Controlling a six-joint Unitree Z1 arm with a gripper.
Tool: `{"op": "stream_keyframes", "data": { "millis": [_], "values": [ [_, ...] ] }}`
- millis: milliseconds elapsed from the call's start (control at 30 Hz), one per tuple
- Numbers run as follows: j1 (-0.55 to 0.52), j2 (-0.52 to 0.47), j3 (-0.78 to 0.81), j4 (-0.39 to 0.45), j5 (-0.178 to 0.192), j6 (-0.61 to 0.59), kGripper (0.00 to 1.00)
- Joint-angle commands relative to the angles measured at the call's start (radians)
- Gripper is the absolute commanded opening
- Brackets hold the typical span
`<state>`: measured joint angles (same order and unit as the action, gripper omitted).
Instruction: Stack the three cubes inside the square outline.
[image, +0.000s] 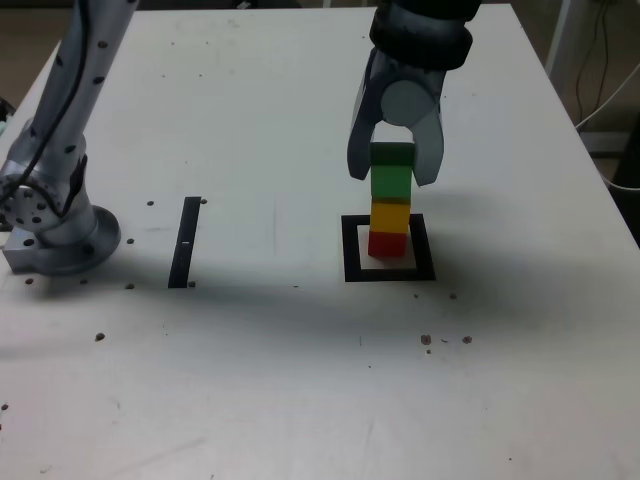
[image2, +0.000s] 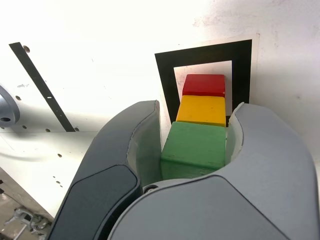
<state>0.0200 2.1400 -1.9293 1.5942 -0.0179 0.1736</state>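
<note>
The three cubes stand as one stack inside the square outline (image: 353, 250): red cube (image: 388, 243) at the bottom, yellow cube (image: 390, 215) in the middle, green cube (image: 391, 177) on top. My gripper (image: 391, 172) comes down from above with a finger on each side of the green cube, shut on it. In the wrist view the green cube (image2: 195, 147) sits between the two grey fingers of the gripper (image2: 195, 112). Beyond it the yellow cube (image2: 202, 110) and red cube (image2: 204, 85) show, within the black outline (image2: 165, 75).
A narrow black strip (image: 185, 242) lies on the white table at the exterior view's left of the outline. The arm's grey base (image: 55, 235) stands at the far left. Small dark specks dot the table top. Cables hang past the table's right edge.
</note>
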Motion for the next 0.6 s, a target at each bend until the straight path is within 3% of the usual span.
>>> {"op": "stream_keyframes", "data": {
  "millis": [0, 67, 133, 567],
  "values": [
    [-0.002, 0.003, 0.007, 0.005, 0.001, 0.003, 0.79],
    [-0.002, 0.001, 0.009, 0.004, 0.002, 0.004, 0.92],
    [-0.002, -0.001, 0.011, 0.003, 0.004, 0.004, 0.96],
    [-0.002, -0.025, 0.010, 0.003, 0.015, 0.004, 0.97]
  ]
}}
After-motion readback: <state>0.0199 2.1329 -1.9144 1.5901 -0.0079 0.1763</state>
